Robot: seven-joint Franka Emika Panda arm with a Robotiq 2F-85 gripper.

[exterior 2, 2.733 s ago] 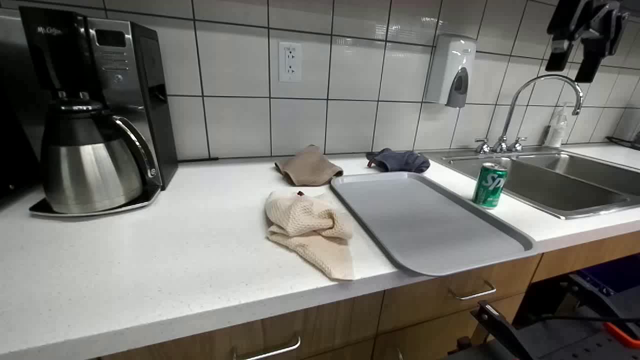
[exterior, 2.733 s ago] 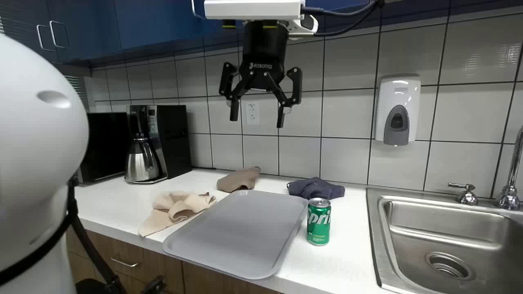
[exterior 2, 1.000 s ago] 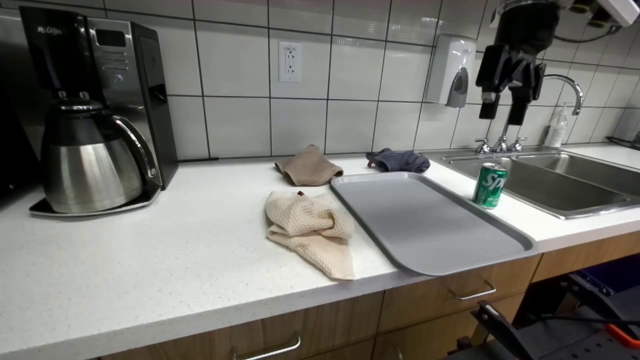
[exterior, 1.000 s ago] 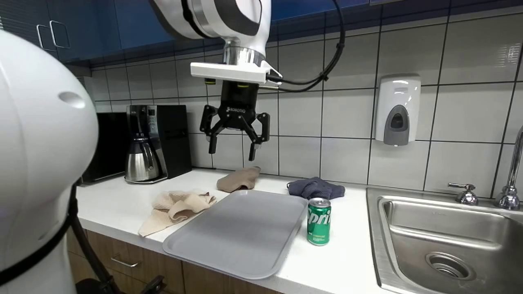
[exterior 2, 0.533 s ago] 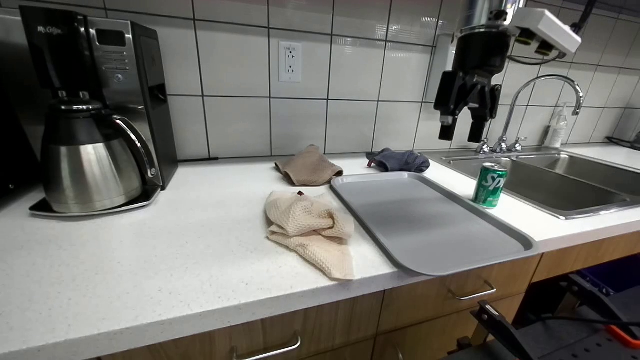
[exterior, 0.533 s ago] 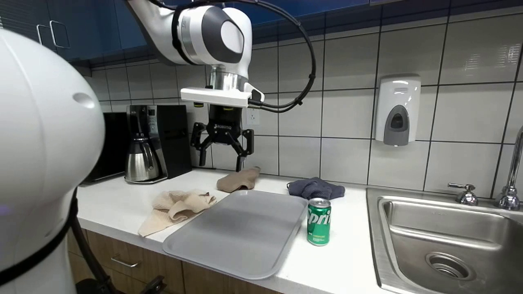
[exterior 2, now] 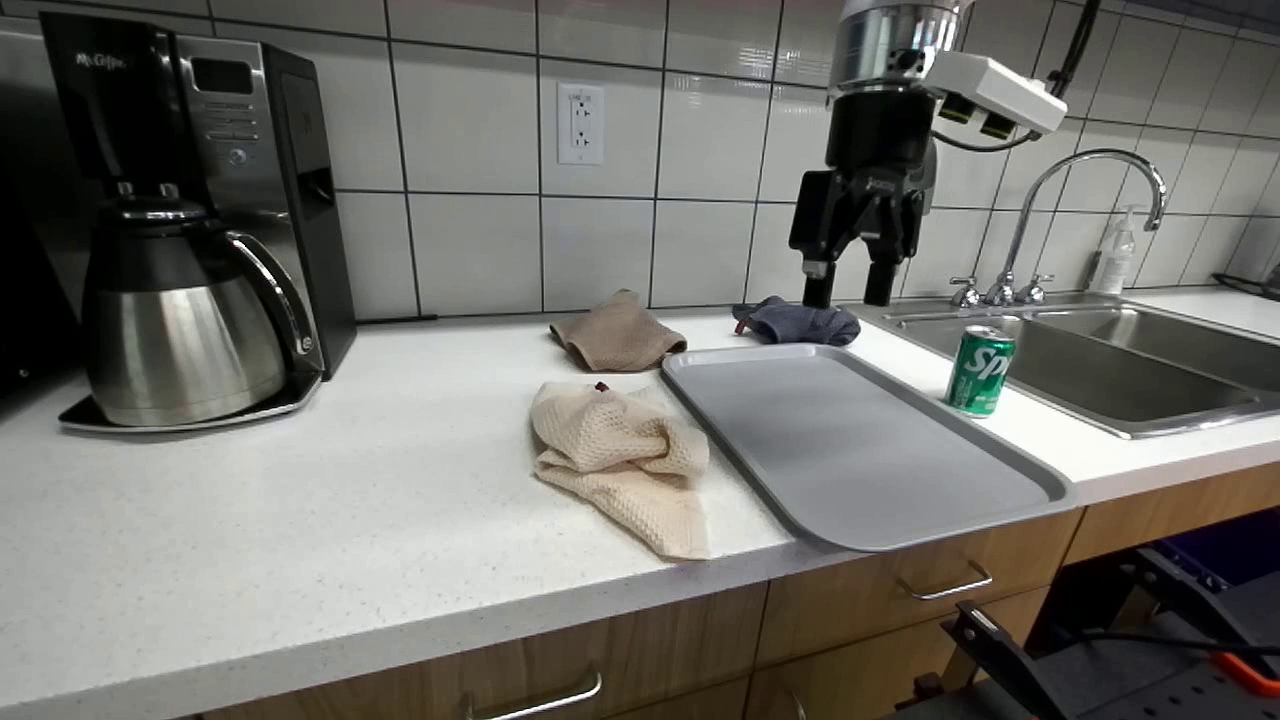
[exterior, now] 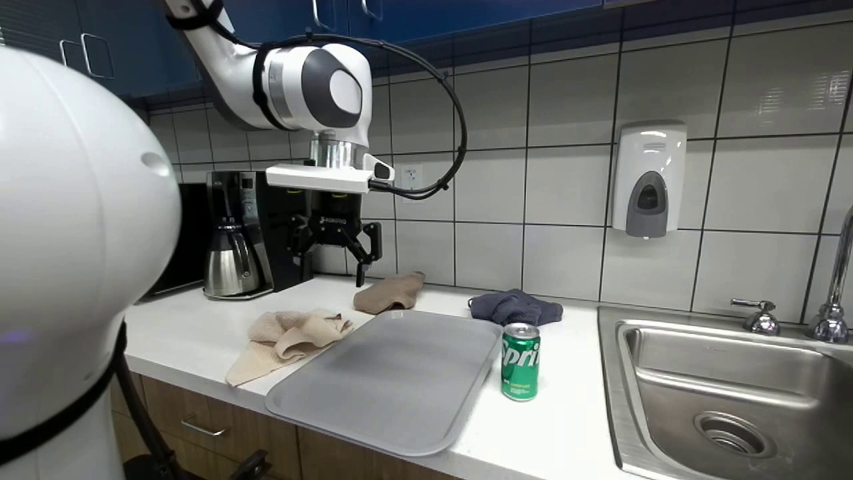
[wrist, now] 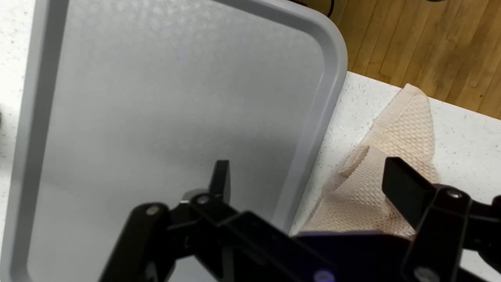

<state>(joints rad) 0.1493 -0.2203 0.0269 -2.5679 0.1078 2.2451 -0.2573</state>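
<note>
My gripper (exterior: 333, 270) hangs open above the counter, pointing down, with nothing between its fingers. In the wrist view, one finger (wrist: 221, 176) shows over the grey tray (wrist: 176, 98) and the opposite finger (wrist: 405, 190) over the crumpled beige cloth (wrist: 411, 129). That cloth lies on the counter beside the tray. A brown cloth (exterior 2: 615, 335) is bunched near the wall. Behind the tray sits a dark blue cloth (exterior 2: 800, 322), just below the gripper (exterior 2: 849, 289) in that exterior view. A green Sprite can (exterior: 520, 367) stands upright beside the tray, on the sink side.
A coffee maker with a steel carafe (exterior 2: 185, 330) stands at one end of the counter. A metal sink (exterior: 726, 400) with a faucet (exterior 2: 1080, 160) is at the opposite end. Above the counter are a soap dispenser (exterior: 650, 180) and blue cabinets (exterior: 466, 20).
My gripper has come down and moved away from the sink, toward the coffee maker's side, staying open. The tray, cloths and can have not moved.
</note>
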